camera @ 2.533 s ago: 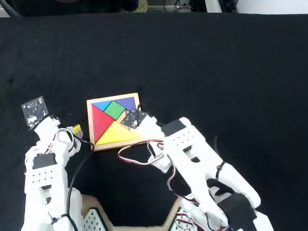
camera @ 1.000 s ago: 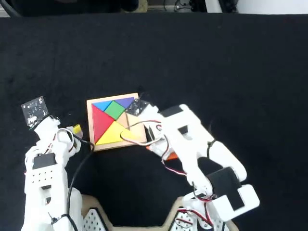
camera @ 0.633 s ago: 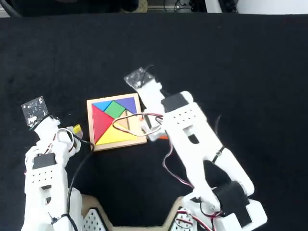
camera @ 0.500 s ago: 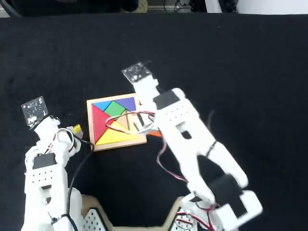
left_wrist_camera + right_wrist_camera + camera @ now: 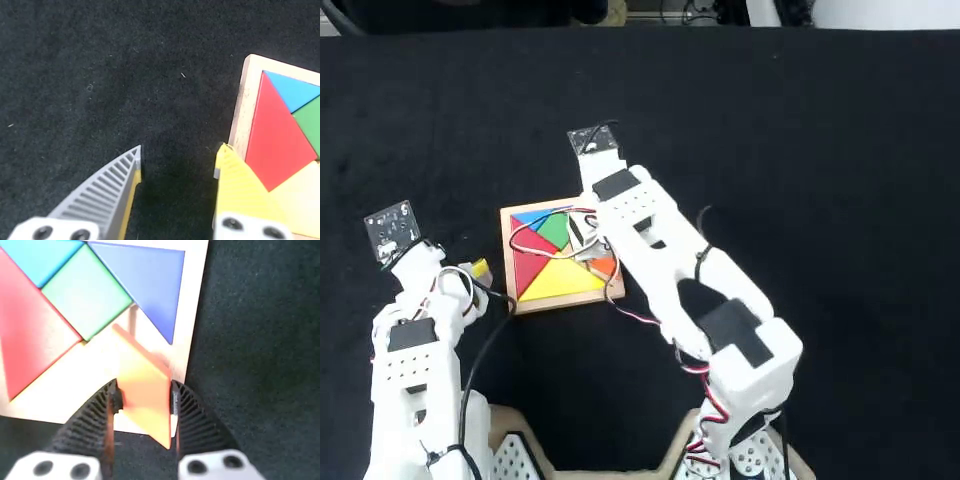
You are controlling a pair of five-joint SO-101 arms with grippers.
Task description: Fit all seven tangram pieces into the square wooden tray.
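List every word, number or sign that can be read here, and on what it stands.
None can be read.
The wooden tray and its coloured pieces bear no print.
Marks on the small boards atop the arms are too small to read.

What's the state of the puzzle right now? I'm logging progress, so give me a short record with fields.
tray: wooden, on black cloth, bare gap beside the dark blue triangle
other pieces seated: red triangle, yellow triangle, light blue triangle, green square
right pincer: shut on orange piece, over the gap
left pincer: open, beside the tray, holding nothing
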